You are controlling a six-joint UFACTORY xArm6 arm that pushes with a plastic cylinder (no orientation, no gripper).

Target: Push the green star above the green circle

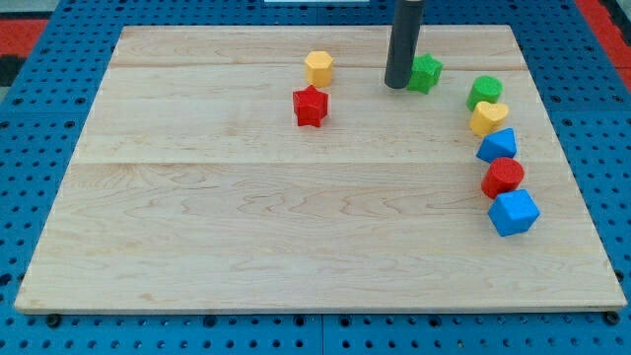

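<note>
The green star (427,73) lies near the top of the wooden board, right of centre. The green circle (484,91) lies to its right and slightly lower, apart from it. My tip (398,84) is the lower end of the dark rod and rests against the green star's left side. The rod hides part of the star's left edge.
A yellow hexagon (318,67) and a red star (310,106) lie left of my tip. Below the green circle runs a curved column: a yellow block (488,117), a blue block (498,146), a red circle (504,177), a blue cube (514,212). The board's right edge (567,148) is near.
</note>
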